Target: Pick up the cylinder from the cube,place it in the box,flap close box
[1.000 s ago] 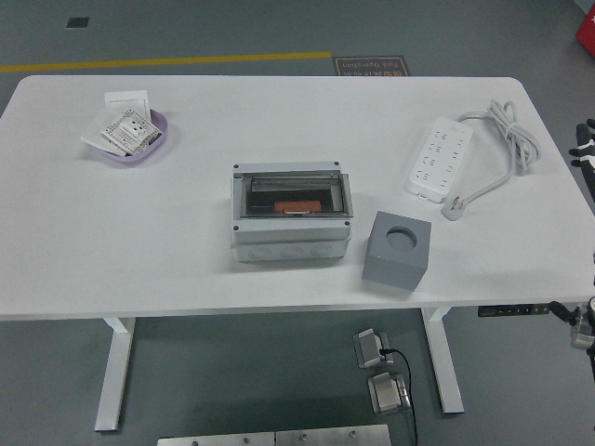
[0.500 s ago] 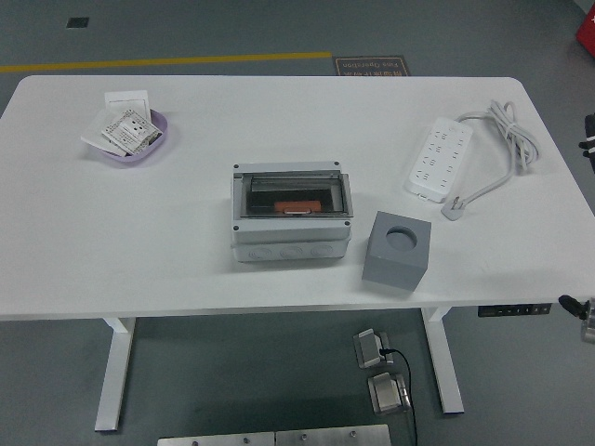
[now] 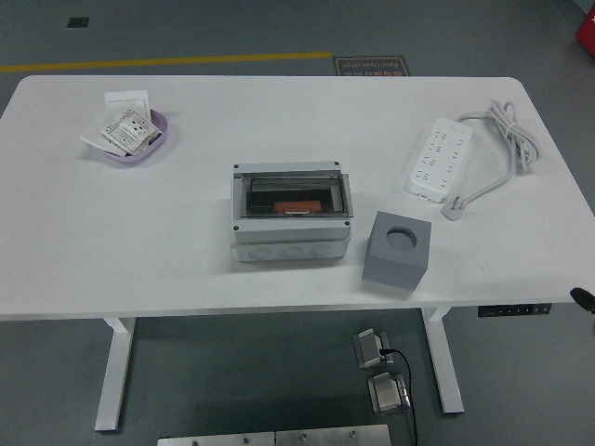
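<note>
The grey box (image 3: 292,243) is being shown at the middle of the white bench (image 3: 279,111), and everything else is being placed from it. Its clear flap (image 3: 291,190) is being seen lying flat across the top, and through it an orange piece (image 3: 296,205) is being made out, with a small pale part at its near edge. Just right of the box and a little nearer the bench's front edge, the grey cube (image 3: 392,265) is being shown, standing apart from the box wall. A round recess (image 3: 403,236) is being seen in the cube's top, looking dark grey; whether the cylinder is sitting in that recess or under the flap cannot be told from this height. Well to the right of the box and farther back, a white power strip (image 3: 439,158) is being shown lying at a slant, its cable (image 3: 509,139) looped beyond it and its plug (image 3: 454,209) resting on the bench. Far to the left of the box and farther back, a purple dish (image 3: 160,130) is being seen with printed cards (image 3: 125,130) piled in it. Well right of the box, below the bench's front edge, only a small dark part of the right arm (image 3: 583,297) is being caught at the frame's edge; whether the fingers are open or closed cannot be told.
</note>
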Motion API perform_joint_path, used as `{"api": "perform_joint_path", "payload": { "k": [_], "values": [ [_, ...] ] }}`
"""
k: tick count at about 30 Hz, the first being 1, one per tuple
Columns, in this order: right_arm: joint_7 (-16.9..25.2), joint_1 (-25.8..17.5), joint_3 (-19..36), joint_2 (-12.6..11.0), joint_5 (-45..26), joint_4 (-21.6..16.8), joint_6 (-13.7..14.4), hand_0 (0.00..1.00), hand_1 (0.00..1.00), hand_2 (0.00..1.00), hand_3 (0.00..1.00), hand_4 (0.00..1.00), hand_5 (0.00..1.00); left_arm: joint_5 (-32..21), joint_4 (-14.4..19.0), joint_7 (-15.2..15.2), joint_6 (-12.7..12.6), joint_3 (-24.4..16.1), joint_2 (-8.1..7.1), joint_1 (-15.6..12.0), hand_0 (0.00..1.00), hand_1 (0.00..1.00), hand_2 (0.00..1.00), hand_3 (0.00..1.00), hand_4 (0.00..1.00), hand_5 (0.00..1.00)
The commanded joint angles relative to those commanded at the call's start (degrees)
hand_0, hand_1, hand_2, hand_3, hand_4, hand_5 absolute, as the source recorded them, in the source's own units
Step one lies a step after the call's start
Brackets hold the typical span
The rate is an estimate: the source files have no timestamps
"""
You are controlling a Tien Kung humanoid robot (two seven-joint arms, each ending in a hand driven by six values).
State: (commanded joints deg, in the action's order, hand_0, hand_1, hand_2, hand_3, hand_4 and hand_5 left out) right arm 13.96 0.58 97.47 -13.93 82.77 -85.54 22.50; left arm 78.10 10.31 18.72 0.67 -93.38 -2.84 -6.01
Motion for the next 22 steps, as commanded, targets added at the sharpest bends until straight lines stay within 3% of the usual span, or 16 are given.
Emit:
{"api": "perform_joint_path", "payload": {
  "k": [22],
  "values": [
    [0.16, 0.05, 2.63, 0.47, -0.1, -1.38, 0.07, 0.504, 0.474, 0.606, 0.638, 0.919, 0.757, 0.03, 0.0, -0.1, 0.08, -0.3, 0.37, 0.55, 0.644, 0.668, 0.671, 0.621, 0.672, 0.392]
  ]
}}
